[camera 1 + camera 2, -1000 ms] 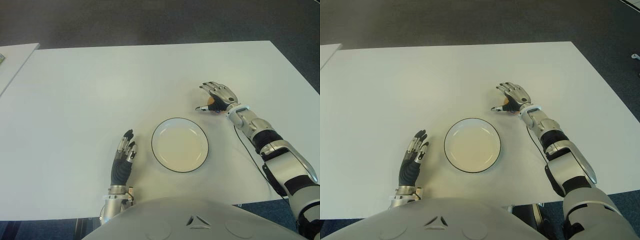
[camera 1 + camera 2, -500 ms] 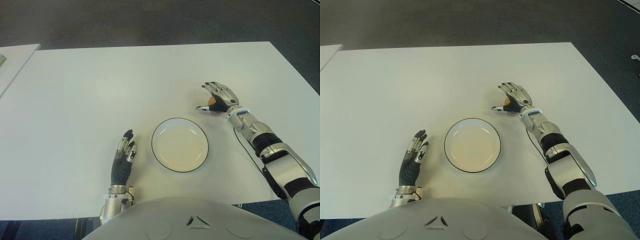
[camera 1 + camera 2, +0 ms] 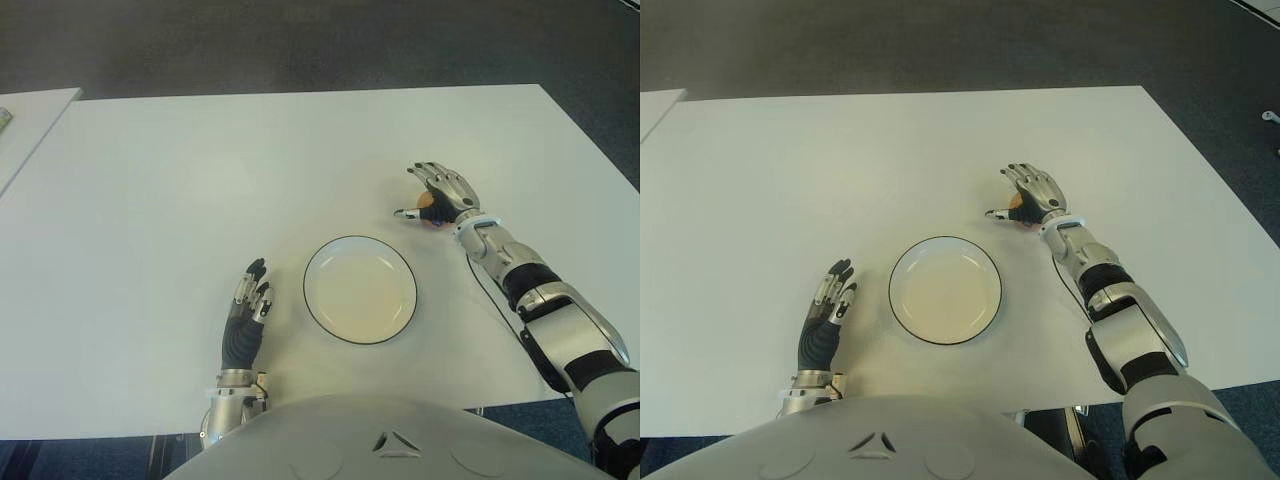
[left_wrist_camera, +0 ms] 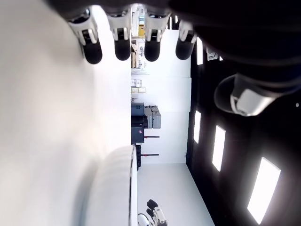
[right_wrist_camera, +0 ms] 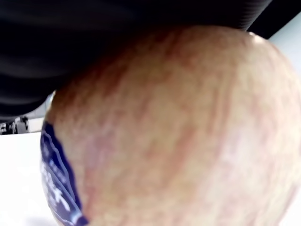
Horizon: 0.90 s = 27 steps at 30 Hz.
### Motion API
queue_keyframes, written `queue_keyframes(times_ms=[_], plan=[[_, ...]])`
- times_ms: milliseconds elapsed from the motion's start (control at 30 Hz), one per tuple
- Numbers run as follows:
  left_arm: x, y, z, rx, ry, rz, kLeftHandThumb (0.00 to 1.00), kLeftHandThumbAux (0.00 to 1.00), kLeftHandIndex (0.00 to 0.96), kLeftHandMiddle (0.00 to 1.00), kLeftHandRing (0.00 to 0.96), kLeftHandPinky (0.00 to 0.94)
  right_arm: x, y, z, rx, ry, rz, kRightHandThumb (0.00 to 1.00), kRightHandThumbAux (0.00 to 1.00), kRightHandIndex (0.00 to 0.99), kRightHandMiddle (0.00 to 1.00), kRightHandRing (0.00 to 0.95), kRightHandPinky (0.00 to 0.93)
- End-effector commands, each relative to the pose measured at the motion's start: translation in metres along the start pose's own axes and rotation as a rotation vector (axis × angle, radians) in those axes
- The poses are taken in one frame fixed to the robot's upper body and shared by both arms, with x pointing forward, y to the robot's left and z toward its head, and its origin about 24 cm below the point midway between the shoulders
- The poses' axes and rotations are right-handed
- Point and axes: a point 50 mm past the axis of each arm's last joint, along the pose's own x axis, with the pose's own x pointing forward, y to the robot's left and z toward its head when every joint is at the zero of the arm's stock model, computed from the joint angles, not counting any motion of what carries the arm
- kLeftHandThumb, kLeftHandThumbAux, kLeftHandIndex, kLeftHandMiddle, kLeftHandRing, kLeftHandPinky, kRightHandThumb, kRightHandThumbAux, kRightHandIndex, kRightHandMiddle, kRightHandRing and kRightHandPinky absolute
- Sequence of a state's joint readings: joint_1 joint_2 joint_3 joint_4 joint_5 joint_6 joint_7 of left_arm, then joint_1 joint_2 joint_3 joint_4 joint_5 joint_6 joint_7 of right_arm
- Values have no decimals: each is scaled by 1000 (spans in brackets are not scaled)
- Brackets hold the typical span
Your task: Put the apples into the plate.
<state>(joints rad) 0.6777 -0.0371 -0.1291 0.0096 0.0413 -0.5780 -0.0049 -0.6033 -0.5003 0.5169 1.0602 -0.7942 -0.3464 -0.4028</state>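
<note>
Covering apple point(image 3: 427, 208) on tabletop point(image 3: 150, 200) beyond plate point(image 3: 360, 290) with right hand point(image 3: 440, 195), fingers draped over but seemingly not yet clenched; risk: round fruit rolling out during lift; left hand point(image 3: 245, 320) released beside plate.

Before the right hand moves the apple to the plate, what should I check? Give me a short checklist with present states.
1. Right hand placed over the reddish-yellow apple: ok.
2. Fingers closed firmly around apple: not yet.
3. White round plate with dark rim holds nothing: ok.
4. White table between apple and plate free of obstacles: ok.
5. Left hand open, on the plate's left, out of the path: ok.
6. Apple lifted off the table: not yet.
</note>
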Motion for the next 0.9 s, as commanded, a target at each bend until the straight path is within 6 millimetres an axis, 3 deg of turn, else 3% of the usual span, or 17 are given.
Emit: queue_keyframes(times_ms=[33,900], plan=[[-4,2,-6,15,59,-13,30,391,0,0,0,0,-35,53,-17,-7,118,226,205,320,13,22,14,67],[-2,-1,-2,-19,25,-11,37,375,0,0,0,0,-45,62,-25,47,207,221,257,362,52,46,39,90]])
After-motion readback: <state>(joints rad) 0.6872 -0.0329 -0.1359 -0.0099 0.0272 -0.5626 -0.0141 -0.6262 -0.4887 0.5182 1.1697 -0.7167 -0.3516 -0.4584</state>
